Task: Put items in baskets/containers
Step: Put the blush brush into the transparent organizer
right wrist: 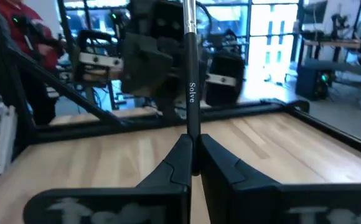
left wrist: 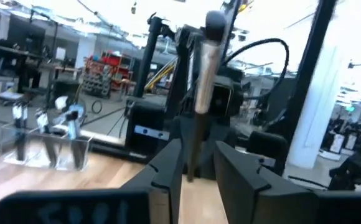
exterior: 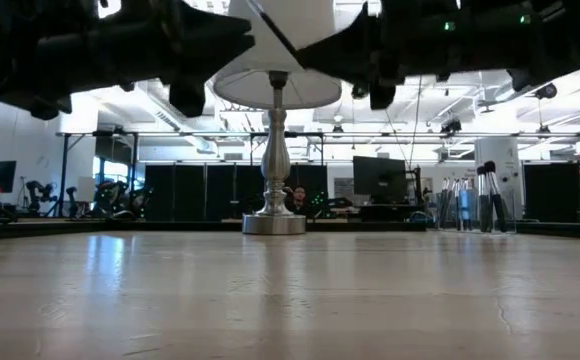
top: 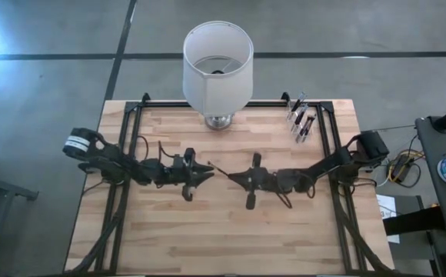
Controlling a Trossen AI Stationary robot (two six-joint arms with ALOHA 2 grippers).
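One makeup brush (top: 219,170) with a dark handle, silvery ferrule and dark tip hangs in mid-air between my two grippers over the table's middle. My right gripper (top: 231,178) is shut on it. My left gripper (top: 211,173) is open; in its wrist view the fingers (left wrist: 168,165) stand on either side of the brush (left wrist: 200,93) with gaps showing. The clear cup (top: 300,121) stands at the far right corner with several brushes upright in it, and it also shows in the left wrist view (left wrist: 43,146). My right gripper pinches the brush between its two fingers (right wrist: 179,163) on the dark handle (right wrist: 193,127), near its plain end, below the printed lettering. The brush runs on past the fingertips along the fingers' line, toward my left gripper. It is lifted clear of the table and slants upward, ferrule end highest.
A big white lampshade (top: 217,65) on a metal base (exterior: 273,222) stands at the middle of the far edge. A black frame (top: 327,142) runs along the table's sides. Bare wood (top: 223,238) lies toward the near edge.
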